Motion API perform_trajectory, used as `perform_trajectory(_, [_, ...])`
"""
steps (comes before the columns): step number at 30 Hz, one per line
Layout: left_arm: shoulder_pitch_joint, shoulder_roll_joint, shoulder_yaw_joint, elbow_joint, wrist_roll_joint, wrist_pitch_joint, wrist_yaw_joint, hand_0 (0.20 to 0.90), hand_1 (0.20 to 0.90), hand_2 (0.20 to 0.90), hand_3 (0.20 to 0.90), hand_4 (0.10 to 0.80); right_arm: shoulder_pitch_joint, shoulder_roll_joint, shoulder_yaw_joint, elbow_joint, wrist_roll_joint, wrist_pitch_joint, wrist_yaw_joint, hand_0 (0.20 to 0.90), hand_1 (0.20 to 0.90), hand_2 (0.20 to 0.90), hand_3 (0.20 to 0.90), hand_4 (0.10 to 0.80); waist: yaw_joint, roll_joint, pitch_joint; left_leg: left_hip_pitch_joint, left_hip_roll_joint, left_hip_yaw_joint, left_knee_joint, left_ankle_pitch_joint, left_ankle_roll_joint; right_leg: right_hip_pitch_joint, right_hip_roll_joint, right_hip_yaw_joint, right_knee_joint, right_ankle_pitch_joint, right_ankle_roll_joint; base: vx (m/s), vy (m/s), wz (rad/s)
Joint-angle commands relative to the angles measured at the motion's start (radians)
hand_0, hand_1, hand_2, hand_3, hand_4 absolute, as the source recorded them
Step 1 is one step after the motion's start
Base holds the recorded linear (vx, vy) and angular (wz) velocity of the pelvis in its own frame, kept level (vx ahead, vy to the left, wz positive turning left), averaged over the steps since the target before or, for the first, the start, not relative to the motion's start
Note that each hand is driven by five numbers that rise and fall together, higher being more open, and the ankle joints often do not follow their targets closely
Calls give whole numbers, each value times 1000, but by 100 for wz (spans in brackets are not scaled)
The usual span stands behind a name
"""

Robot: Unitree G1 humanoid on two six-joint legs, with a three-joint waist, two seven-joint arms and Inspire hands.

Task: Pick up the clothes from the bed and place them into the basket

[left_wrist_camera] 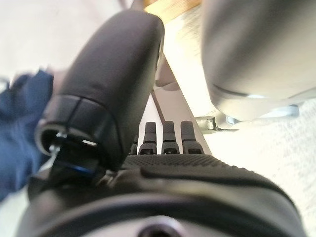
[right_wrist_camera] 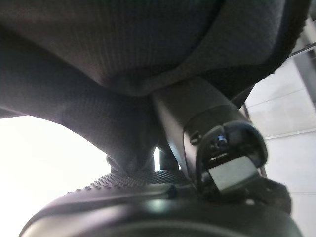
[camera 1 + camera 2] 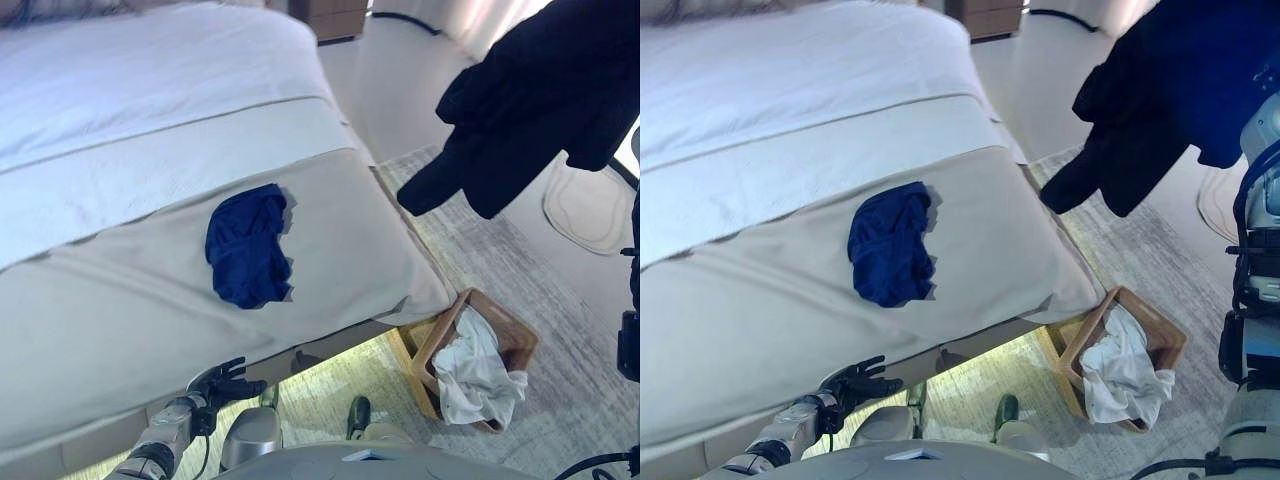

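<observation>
right hand (image 2: 163, 197) is up high at the right with a dark garment (image 3: 530, 100) draped over it, fingers buried in the fabric, so can't tell how the grip sits. Garment hangs in the air, long axis roughly vertical, loose end trailing down and toward the bed (image 3: 150, 120)

key relation: the basket (image 3: 515, 340) is on the floor below the garment, at the foot corner of the bed, nearer the robot than the hanging cloth. Already has white cloth (image 3: 478, 378) in it. Judging from this, right arm needs to come down and in over the rim before letting go

left hand (image 3: 222, 384) is low by the bed edge, fingers spread, empty

blue garment (image 3: 248, 245) lies on the beige bed cover (image 3: 350, 240), long axis running away from the robot. Left hand is clearly the nearer one for it, right is well apart
</observation>
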Motion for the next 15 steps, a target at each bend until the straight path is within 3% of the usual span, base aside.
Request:
perform_trajectory(1, [5,22,-74,66,15,8,-9,900,900,900,900,800,7,-138,27,-29,-6,0,163,300,300,300,200,100,-7,35,-135,44,-8,17,1,-150,19,-19,64,-27,77,-102,-26,-31,-132,-33])
perform_trajectory(4, [9,21,-72,52,20,12,-5,900,900,900,900,800,84,-124,31,12,-46,64,281,300,300,300,200,100,-28,39,-128,52,1,37,1,-149,15,-17,72,-13,68,-98,-30,-17,-180,-35])
perform_trajectory(8, [6,24,-76,34,22,6,-15,900,900,900,900,800,139,-102,29,67,-75,102,344,300,300,300,200,100,-45,49,-111,58,11,61,3,-146,9,-17,80,-5,57,-90,-35,-6,-176,-28])
perform_trajectory(12, [-19,17,-102,8,7,-14,-28,900,900,900,900,800,154,-64,54,117,-115,135,350,300,300,300,200,100,-58,72,-72,27,19,69,30,-139,2,-52,82,4,78,-95,-47,-48,-188,-19])
perform_trajectory(15, [-84,12,-144,-21,-48,-39,-24,900,900,900,900,800,92,-61,96,171,-119,141,314,300,300,300,200,100,-69,100,4,-55,21,57,74,-132,-5,-136,74,11,124,-102,-60,-284,-130,-23])
